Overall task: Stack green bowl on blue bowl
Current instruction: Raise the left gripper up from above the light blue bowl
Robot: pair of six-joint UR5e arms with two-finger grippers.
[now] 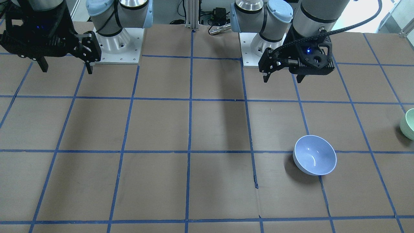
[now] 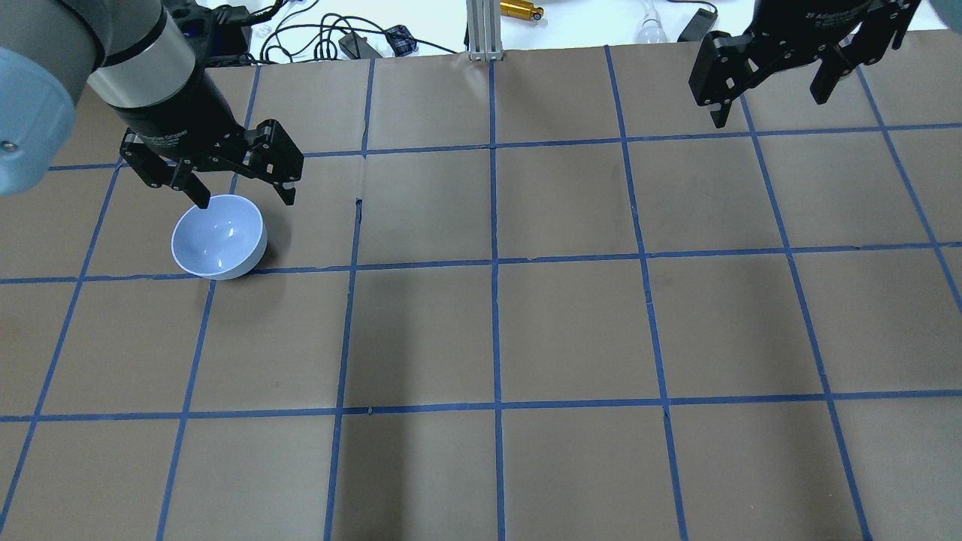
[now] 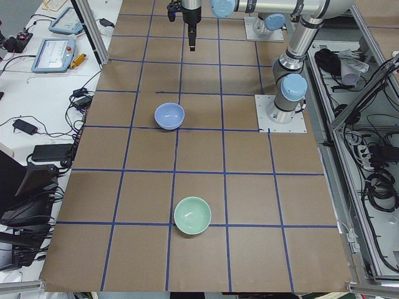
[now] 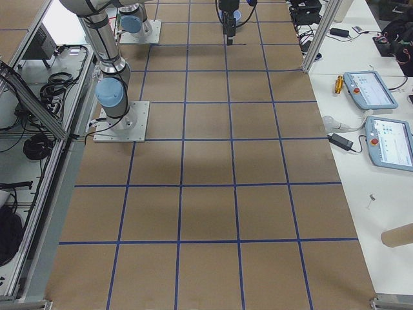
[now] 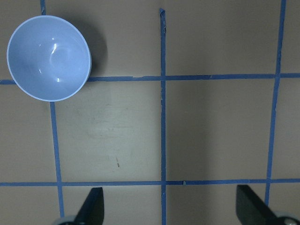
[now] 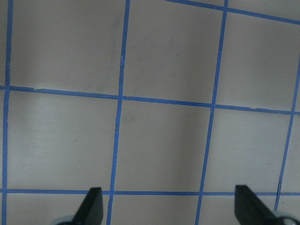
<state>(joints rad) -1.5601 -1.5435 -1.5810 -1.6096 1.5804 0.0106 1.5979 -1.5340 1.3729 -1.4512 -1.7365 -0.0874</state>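
Although it is cut off by the frame edge at three o'clock in the front-facing view, the green bowl (image 1: 409,124) is seen as glossy pale mint, set upright on the counter (image 1: 207,129). It is placed well apart from the left fingers (image 1: 266,75), at their four o'clock; the blue bowl (image 1: 314,155) is found at their five o'clock. Both left and right fingers (image 1: 88,63) are held spread, empty.

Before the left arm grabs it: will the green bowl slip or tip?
The green bowl looks glossy and smooth, so a rim pinch may slip. Its rounded sides probably rock if pushed near the rim. It looks rigid, likely no flex.
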